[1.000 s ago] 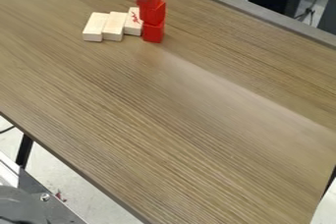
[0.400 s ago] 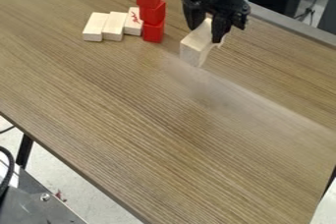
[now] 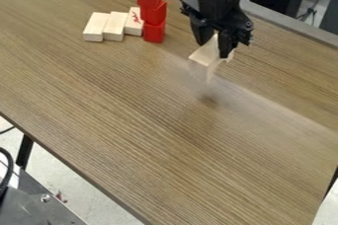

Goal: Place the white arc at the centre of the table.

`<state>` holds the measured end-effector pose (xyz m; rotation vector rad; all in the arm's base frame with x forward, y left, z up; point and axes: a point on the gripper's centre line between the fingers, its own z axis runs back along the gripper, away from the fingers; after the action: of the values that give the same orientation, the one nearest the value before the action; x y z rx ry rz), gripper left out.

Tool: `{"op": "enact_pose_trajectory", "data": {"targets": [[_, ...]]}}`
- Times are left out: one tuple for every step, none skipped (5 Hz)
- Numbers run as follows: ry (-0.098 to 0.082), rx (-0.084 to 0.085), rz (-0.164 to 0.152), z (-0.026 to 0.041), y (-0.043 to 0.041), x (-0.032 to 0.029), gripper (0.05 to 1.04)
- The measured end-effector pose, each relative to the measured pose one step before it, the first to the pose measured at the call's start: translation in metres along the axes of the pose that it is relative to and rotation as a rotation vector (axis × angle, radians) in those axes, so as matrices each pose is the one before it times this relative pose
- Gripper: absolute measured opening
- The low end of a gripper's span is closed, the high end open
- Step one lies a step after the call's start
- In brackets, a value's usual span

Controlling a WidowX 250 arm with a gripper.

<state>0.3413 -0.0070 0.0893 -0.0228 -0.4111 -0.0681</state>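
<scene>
Evidently clamped: gripper point(image 3: 214, 48) pinching the white arc point(image 3: 206, 56), which hangs just below it, above the tabletop point(image 3: 145, 105). Likely light, stiff wood, might slip if tilted; best held across opposite sides.

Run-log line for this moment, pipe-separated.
gripper: holding white arc | arc: above table, not yet placed | red blocks: stacked three high | pale blocks: three, side by side
</scene>
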Motion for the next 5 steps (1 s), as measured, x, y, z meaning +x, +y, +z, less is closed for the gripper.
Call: {"op": "enact_pose_trajectory", "data": {"targets": [[0.0345, -0.0052, -0.0055, -0.01151, 0.00131, -0.00572, 0.508], [0.031, 0.0028, -0.0114, -0.01208, 0.00205, -0.00799, 0.509], [0.0019, 0.0141, -0.0213, -0.00719, 0.00259, -0.00417, 0.508], [0.0065, 0.0132, -0.0156, -0.00497, 0.00212, -0.00183, 0.581], [0.0191, 0.0169, 0.001, -0.00527, 0.00245, -0.00516, 0.888]]}}
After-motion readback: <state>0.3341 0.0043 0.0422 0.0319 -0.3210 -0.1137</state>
